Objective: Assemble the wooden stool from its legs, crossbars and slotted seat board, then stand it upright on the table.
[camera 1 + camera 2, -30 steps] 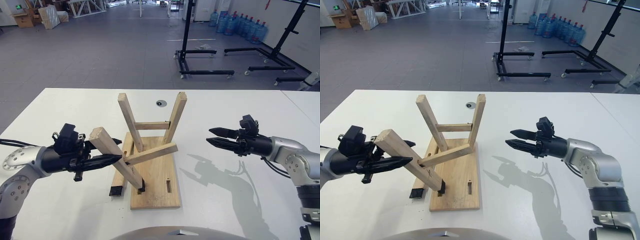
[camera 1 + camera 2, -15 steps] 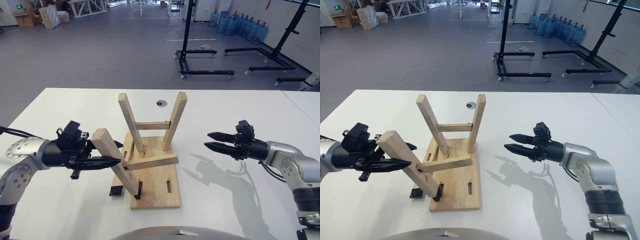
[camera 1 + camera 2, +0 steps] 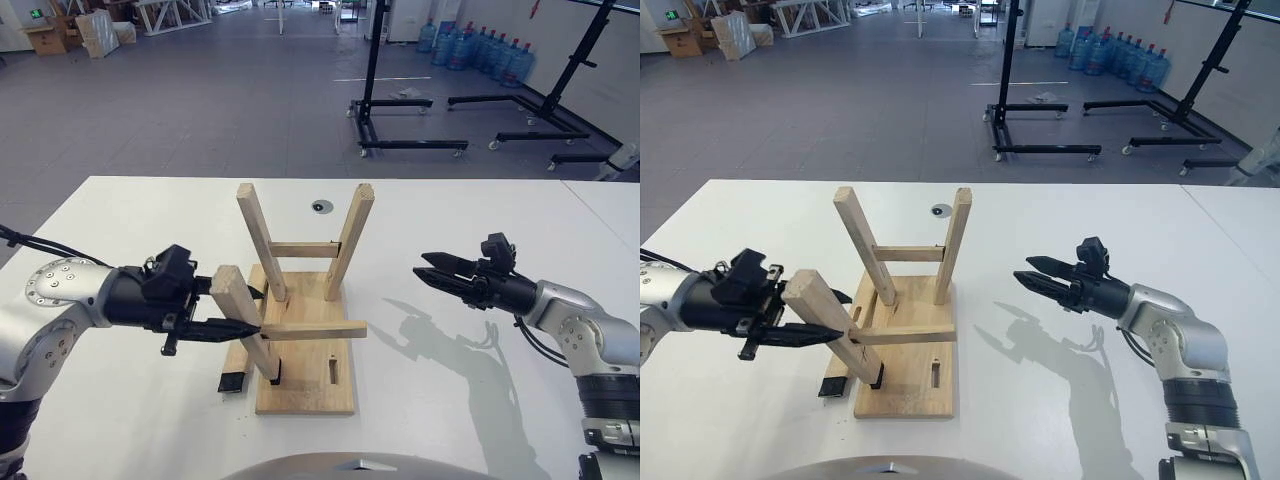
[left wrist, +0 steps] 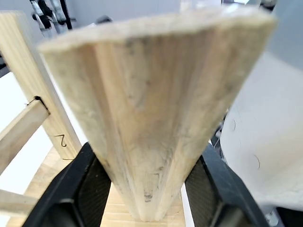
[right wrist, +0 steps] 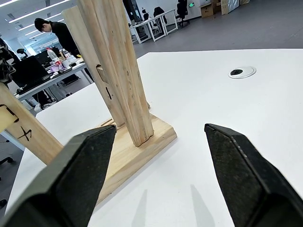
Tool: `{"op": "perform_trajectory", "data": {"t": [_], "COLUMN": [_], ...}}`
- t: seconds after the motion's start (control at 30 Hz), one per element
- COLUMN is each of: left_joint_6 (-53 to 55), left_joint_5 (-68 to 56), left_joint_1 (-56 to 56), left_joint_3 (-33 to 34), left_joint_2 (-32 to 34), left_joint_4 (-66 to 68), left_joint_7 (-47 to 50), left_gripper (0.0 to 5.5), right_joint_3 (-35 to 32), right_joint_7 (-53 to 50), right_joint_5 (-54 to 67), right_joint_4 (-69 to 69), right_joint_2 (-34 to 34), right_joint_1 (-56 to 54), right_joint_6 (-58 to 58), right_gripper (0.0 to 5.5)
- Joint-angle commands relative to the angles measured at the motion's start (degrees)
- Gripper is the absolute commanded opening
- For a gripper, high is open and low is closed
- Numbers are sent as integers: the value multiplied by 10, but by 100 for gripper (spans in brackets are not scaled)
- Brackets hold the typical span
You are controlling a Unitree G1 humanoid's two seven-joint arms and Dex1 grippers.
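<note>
The slotted seat board (image 3: pixel 322 389) lies flat on the white table (image 3: pixel 130 420). Two legs (image 3: pixel 350 238) joined by a crossbar (image 3: pixel 303 250) stand in its far slots. My left gripper (image 3: pixel 244 312) is shut on a third leg (image 3: pixel 240 318), which leans over the board's near left part; a crossbar (image 3: pixel 312 330) sticks out level from it to the right. In the left wrist view the leg's end (image 4: pixel 151 109) sits between the black fingers (image 4: pixel 78 189). My right gripper (image 3: pixel 422 266) hovers open to the right of the stool, nothing between its fingers (image 5: pixel 80 175).
The black end of a fourth leg lies by the board's near left corner. A round cable hole (image 3: pixel 321 207) is in the table behind the stool. Bare table stretches to the right under my right arm and along the front edge.
My left gripper has carried the held leg rightward and stood it more upright; its crossbar, earlier tilted up, now lies level over the board. The right gripper moved slightly and ended a little lower.
</note>
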Motion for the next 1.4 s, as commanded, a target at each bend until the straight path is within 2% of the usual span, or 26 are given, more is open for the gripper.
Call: {"op": "perform_trajectory", "data": {"t": [0.03, 0.17, 0.33, 0.37, 0.5, 0.73, 0.83, 0.93, 1.0, 1.07, 1.17, 1.3, 1.4], "left_joint_6": [-8, -23, -54, -61, -62, -44, -13, 68, 139, 205, 283, 313, 340], "left_joint_5": [67, 70, 127, 142, 149, 185, 252, 232, 202, 186, 172, 211, 190], "left_joint_1": [42, 98, 133, 127, 113, 173, 192, 131, 85, 63, 41, 47, 46], "left_joint_3": [-40, -41, -86, -93, -84, -1, -24, -43, -36, -13, 24, -1, 4], "left_joint_2": [19, 14, 32, 39, 42, 54, 53, -58, -144, -202, -261, -289, -343], "left_joint_4": [-19, -21, -23, -20, -30, -33, 12, 2, -11, -25, -26, -13, -26], "left_joint_7": [21, 40, 77, 82, 83, 131, 190, 302, 391, 466, 546, 611, 636], "left_gripper": [204, 204, 204, 240, 299, 409, 448, 448, 448, 448, 448, 448, 448], "right_joint_3": [-3, -20, -22, -21, -19, -32, -27, 1, 28, 27, 19, 0, -2], "right_joint_7": [-10, -20, -31, -33, -40, -57, -53, -55, -45, -50, -67, -105, -113], "right_joint_5": [1, 20, 19, 18, 15, 20, 11, -26, -52, -51, -49, -25, -18], "right_joint_4": [-17, -22, -23, -25, -27, -44, -66, -80, -96, -109, -125, -131, -130], "right_joint_2": [2, 5, 6, 7, 12, 19, 16, 13, 7, 12, 24, 53, 59], "right_joint_1": [-7, -10, -9, -8, -4, 20, 58, 88, 119, 139, 160, 146, 143], "right_joint_6": [6, 21, 22, 21, 17, 15, 8, -21, -36, -37, -41, -25, -23], "right_gripper": [343, 343, 343, 343, 343, 343, 343, 343, 343, 343, 343, 343, 343]}}
